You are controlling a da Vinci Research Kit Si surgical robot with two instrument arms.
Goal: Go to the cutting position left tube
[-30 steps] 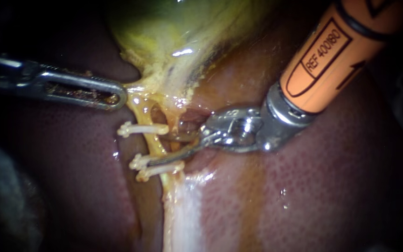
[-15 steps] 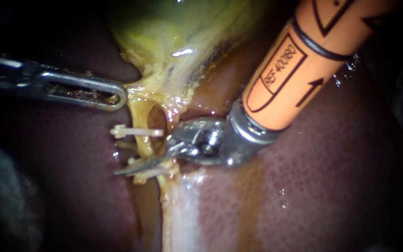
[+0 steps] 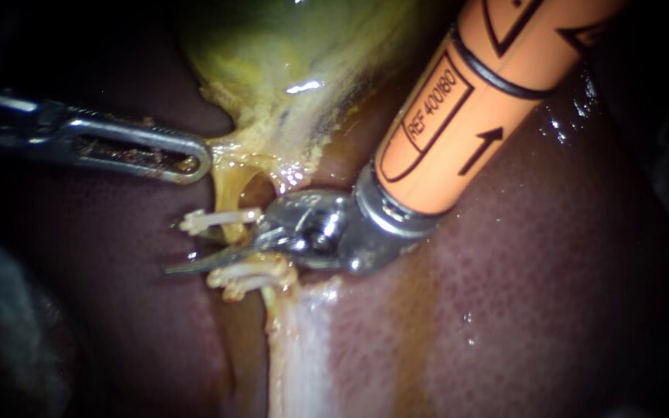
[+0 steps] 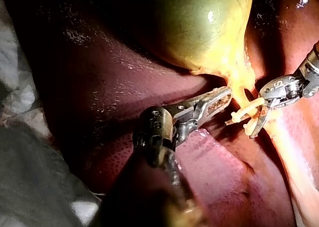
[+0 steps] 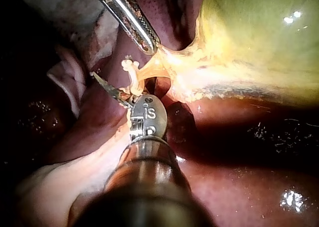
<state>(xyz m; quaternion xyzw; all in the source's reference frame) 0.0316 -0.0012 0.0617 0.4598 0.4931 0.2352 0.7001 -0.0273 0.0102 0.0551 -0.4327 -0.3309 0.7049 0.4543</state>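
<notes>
Just below the gallbladder [image 3: 296, 70], the left tube [image 3: 228, 197] runs down as a thin yellow strand over the liver [image 3: 505, 294]. It has one white clip [image 3: 214, 220] above and a pair of clips [image 3: 248, 276] below. My left instrument [image 3: 187, 159] has its jaws pinching the gallbladder at its neck, drawing the strand taut. My right instrument [image 3: 210, 260] lays a blade across the tube between the clips. Both blades show, spread apart around the tube. I judge the tube soft, slick and easily torn. It should be taken only on the bare stretch between the clips, without nudging them.
</notes>
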